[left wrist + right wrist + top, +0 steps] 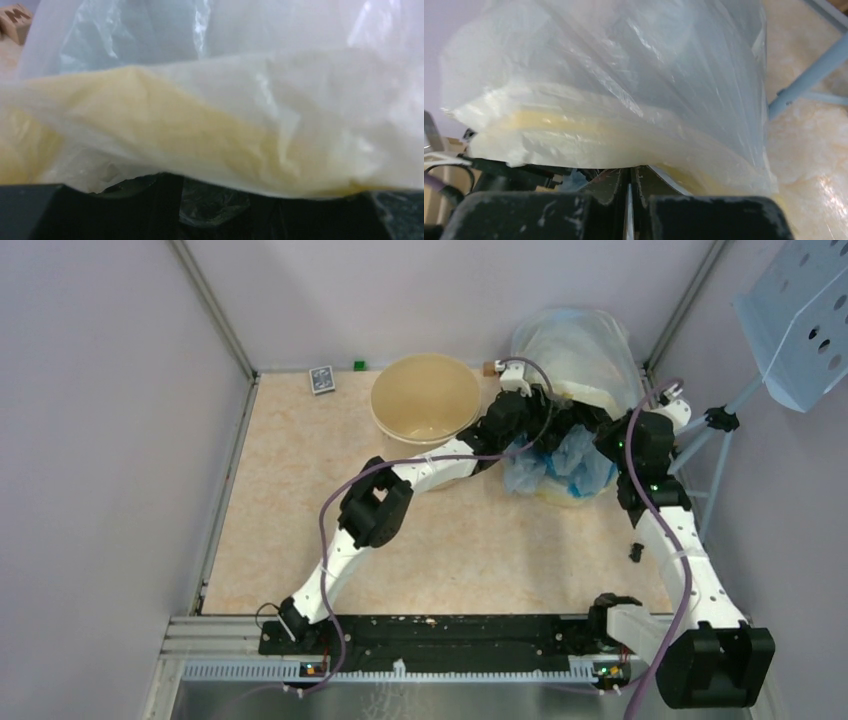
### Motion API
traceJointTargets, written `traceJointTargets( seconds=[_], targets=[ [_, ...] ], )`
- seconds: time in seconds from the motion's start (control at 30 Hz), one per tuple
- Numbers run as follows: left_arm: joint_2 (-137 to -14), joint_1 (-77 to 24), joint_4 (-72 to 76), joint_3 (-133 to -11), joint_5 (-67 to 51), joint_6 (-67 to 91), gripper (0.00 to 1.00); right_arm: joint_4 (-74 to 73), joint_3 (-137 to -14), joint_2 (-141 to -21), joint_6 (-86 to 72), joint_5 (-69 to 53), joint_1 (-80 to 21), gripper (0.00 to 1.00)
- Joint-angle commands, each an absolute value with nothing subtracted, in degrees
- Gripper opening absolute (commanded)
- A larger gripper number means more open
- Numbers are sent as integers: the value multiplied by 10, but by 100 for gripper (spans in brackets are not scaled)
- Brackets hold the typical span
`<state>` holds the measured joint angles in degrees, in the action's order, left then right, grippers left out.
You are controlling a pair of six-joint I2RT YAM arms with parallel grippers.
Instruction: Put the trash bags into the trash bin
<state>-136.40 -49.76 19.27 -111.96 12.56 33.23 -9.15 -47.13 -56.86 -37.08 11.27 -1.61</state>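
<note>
left end effector (210, 212): grip cannot be told; pressed up against the trash bag (225, 115)
right end effector (629, 200): clenched on a thin fold of the black plastic bag; the see-through trash bag billows just ahead
trash bin (425, 398): open, upright on the bench (300, 510), left of both

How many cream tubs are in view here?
1. The open tub stands at the back middle of the table; right of it is a see-through trash bag with a yellow drawstring. Others may be hidden under the plastic.

Trash bag (575, 340) hiding left jaws, small card (321, 379) unreadable
</note>
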Motion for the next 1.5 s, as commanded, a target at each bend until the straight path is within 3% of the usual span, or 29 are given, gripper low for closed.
traceJointTargets(
  seconds=[0.0,0.47,0.63,0.93,1.2,1.37,1.47],
  targets=[
    [-1400,-464,160,-1210,89,310,54,-92,-531,-577,-328,60,-6,0],
    [-1333,-455,185,-1128,47,296,62,-235,-486,-401,-283,-40,-5,0],
    [-1321,-454,197,-1108,35,297,66,-272,-545,-369,-257,-121,-6,0],
    [-1342,-456,186,-1108,27,299,67,-254,-721,-421,-279,-237,-6,0],
    [-1336,-457,184,-1101,11,290,70,-251,-830,-440,-285,-183,-5,0],
    [-1286,-467,186,-1064,-26,274,83,-234,-811,-413,-281,-114,-6,0],
    [-1241,-468,160,-1033,-52,292,84,-226,-777,-381,-277,-59,-6,0]
  ],
)
